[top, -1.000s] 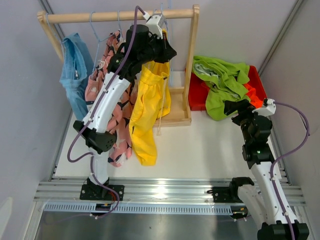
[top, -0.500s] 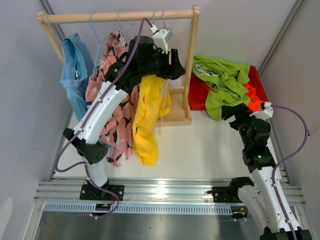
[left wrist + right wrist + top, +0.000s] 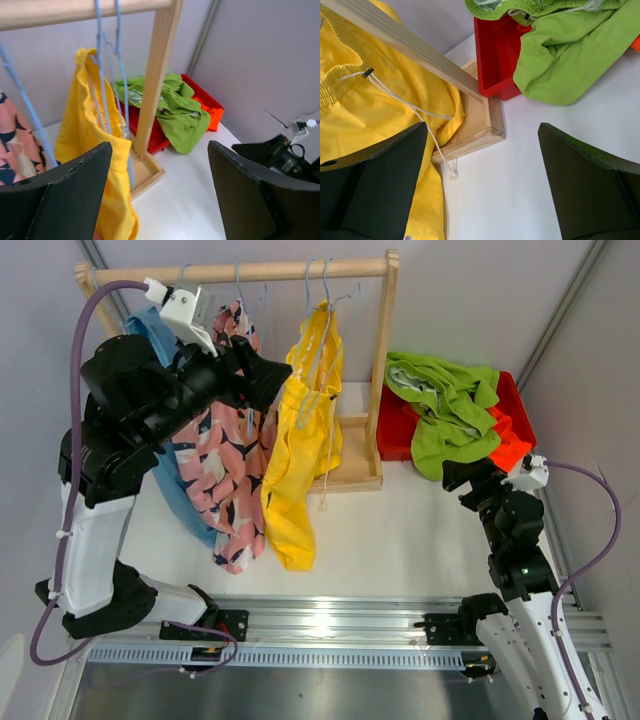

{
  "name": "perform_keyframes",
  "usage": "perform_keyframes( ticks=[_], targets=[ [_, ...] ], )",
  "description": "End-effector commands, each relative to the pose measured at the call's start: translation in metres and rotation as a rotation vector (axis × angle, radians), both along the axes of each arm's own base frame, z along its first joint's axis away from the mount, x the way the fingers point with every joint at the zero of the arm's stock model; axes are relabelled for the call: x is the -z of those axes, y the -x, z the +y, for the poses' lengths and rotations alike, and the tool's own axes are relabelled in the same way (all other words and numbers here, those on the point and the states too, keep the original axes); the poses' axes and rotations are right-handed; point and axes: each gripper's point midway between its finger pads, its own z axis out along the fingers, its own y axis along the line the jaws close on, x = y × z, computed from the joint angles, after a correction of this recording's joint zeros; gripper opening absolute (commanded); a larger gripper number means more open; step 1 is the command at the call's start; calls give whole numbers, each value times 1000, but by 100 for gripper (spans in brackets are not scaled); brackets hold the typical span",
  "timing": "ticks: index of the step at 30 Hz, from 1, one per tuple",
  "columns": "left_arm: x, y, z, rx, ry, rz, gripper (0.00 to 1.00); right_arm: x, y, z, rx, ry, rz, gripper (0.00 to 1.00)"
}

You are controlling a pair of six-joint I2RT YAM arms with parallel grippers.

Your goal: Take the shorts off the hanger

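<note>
the left gripper (image 3: 160, 149) hangs high by the rack, fingers wide apart with nothing between them. it sits just left of the yellow shorts (image 3: 300, 440), which hang from a blue hanger (image 3: 324, 288) on the wooden rail (image 3: 270, 272). the pink printed shorts (image 3: 225, 480) and light blue shorts (image 3: 185, 505) hang further left. the right gripper (image 3: 482, 127) is well above the table (image 3: 400, 520), also spread and empty — near the red bin (image 3: 395, 430), which holds the lime green shorts (image 3: 450, 410) and orange shorts (image 3: 511, 448).
</note>
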Motion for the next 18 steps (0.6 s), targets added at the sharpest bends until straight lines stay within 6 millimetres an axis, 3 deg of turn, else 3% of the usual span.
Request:
perform_keyframes(
  ticks=[1, 9, 12, 18],
  targets=[
    [28, -26, 10, -114, -114, 24, 84, -18, 3, -3, 20, -4, -32, 99],
    [44, -80, 7, -200, -154, 27, 80, -21, 12, -6, 25, 19, -35, 99],
    [37, -93, 7, -210, -130, 16, 80, -17, 15, -9, 36, 29, -23, 99],
    [50, -120, -5, -217, -135, 36, 78, -11, 19, -13, 46, 40, -19, 99]
  ],
)
